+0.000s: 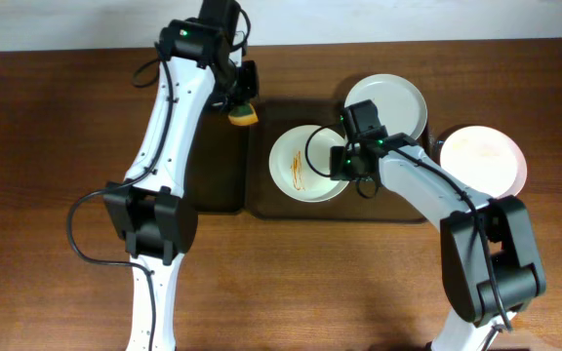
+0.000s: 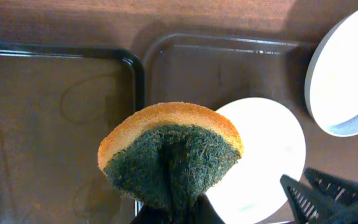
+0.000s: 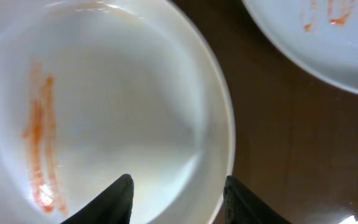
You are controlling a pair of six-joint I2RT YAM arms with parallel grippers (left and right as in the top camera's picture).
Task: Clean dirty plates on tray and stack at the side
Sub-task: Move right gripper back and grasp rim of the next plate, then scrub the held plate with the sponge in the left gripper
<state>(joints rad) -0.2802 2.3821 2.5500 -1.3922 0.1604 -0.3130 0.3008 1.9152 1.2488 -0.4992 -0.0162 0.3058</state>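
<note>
A white plate (image 1: pixel 305 164) with orange-brown streaks lies on the dark-brown tray (image 1: pixel 271 200). A second plate (image 1: pixel 386 105) sits at the tray's back right. A third plate (image 1: pixel 483 161) rests on the table right of the tray. My right gripper (image 1: pixel 344 161) is open, one finger on each side of the streaked plate's right rim (image 3: pixel 219 124). My left gripper (image 1: pixel 242 97) is shut on a sponge (image 1: pixel 244 115), orange with a green scouring face (image 2: pixel 169 152), held above the tray's back left corner.
A smaller black tray (image 1: pixel 213 166) lies against the left side of the brown tray, and shows in the left wrist view (image 2: pixel 55 124). In the right wrist view another plate (image 3: pixel 316 37) with red marks lies beyond a strip of tray (image 3: pixel 272 137).
</note>
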